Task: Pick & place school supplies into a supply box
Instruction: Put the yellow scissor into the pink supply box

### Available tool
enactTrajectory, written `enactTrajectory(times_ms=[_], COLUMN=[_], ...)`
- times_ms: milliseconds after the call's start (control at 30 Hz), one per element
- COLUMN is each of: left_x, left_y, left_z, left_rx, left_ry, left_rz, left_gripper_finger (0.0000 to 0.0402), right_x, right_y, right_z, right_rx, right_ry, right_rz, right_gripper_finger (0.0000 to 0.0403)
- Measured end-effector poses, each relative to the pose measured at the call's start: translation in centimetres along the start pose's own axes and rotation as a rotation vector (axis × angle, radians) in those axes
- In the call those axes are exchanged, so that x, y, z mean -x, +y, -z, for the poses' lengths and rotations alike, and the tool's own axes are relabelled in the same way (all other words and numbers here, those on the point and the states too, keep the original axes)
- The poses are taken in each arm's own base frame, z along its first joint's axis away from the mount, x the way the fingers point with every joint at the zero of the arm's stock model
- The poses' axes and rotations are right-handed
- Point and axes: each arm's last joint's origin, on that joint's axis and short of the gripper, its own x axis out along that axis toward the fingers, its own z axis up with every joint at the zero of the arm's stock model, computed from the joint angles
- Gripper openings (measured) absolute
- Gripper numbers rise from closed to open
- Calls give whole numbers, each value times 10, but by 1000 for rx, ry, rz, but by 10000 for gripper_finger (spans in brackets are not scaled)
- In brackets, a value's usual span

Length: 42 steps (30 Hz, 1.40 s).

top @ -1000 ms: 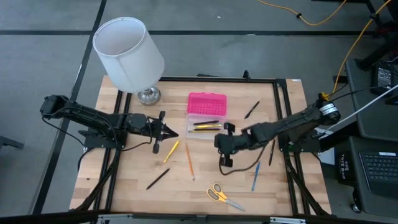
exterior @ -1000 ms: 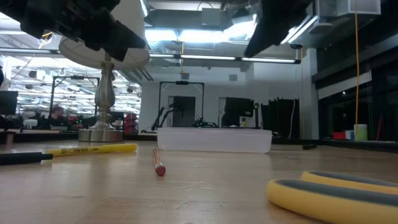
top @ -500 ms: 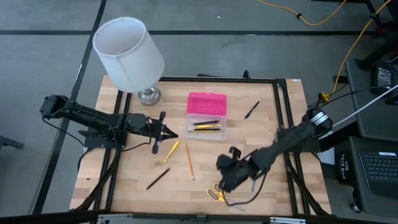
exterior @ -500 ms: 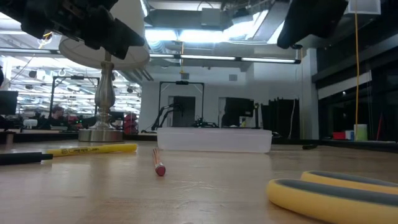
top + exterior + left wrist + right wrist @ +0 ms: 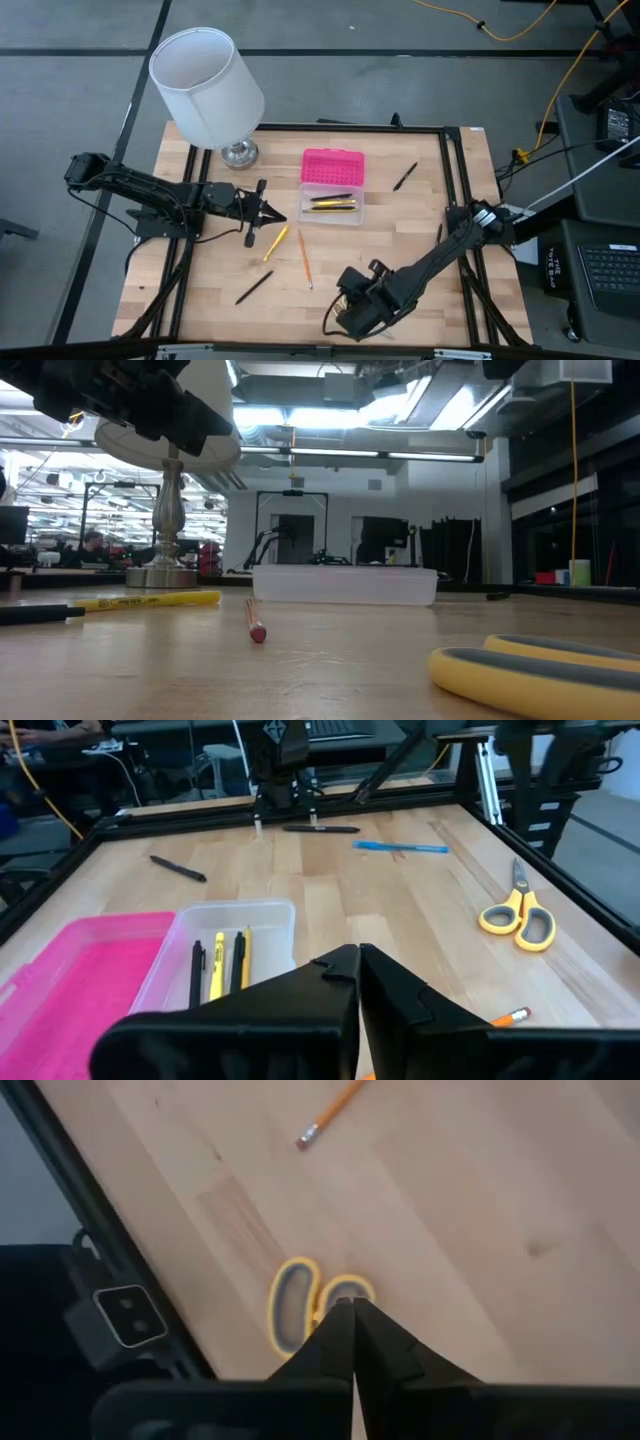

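The scissors (image 5: 305, 1302), yellow-handled, lie flat near the table's near edge (image 5: 517, 913). My right gripper (image 5: 352, 1304) hangs shut above their handles without touching them; in the high view it (image 5: 347, 312) covers them. The supply box (image 5: 333, 203) stands mid-table with its pink lid (image 5: 334, 165) folded open toward the far edge, and black and yellow pens (image 5: 220, 960) lie inside. On the wood lie a yellow pen (image 5: 276, 243), an orange pencil (image 5: 304, 258), three black pens (image 5: 254, 287) (image 5: 405, 177) and a blue pen (image 5: 400, 847). My left gripper (image 5: 280, 216) waits shut, left of the box.
A lamp with a white shade (image 5: 207, 85) stands at the far left corner. Black frame rails (image 5: 455, 180) run along the table's sides. The near edge (image 5: 120, 1230) lies close beside the scissors. Bare wood lies between the box and the scissors.
My right gripper has swung from beside the box toward the table's near edge and now hangs over the scissors. On the way it tipped to point more steeply down and rolled about its own line. It stayed shut. Nothing on the table has moved.
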Motion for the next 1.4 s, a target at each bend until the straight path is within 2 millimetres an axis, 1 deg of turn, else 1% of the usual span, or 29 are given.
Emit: enactTrajectory(times_ms=[100, 167, 333, 433, 767, 900, 1033, 1200, 1300, 1400], left_x=[0, 0, 0, 0, 0, 0, 0, 0, 0, 0], left_y=[0, 0, 0, 0, 0, 0, 0, 0, 0, 0], left_z=[0, 0, 0, 0, 0, 0, 0, 0, 0, 0], left_rx=[0, -12, -34, -34, -33, -33, -33, -33, -33, -32], left_ry=[0, 0, 0, 0, 0, 0, 0, 0, 0, 0], left_rz=[0, 0, 0, 0, 0, 0, 0, 0, 0, 0], left_gripper_finger=[6, 6, 6, 6, 6, 6, 6, 6, 6, 6], right_x=[-4, -10, -25, -33, -35, -37, -37, -37, -37, -37], right_y=[7, 9, 12, 13, 14, 16, 19, 19, 19, 20], right_z=[3, 5, 12, 14, 14, 14, 12, 12, 12, 11], right_rx=[-16, -33, -41, -36, -43, -44, -50, -58, -59, -80], right_ry=[6, 20, 142, 157, 150, 113, 54, 51, 51, 49], right_rz=[10, 16, 21, 33, 27, 13, -4, -11, -11, -21], right_gripper_finger=[3, 4, 11, 12, 18, 47, 95, 151, 171, 178])
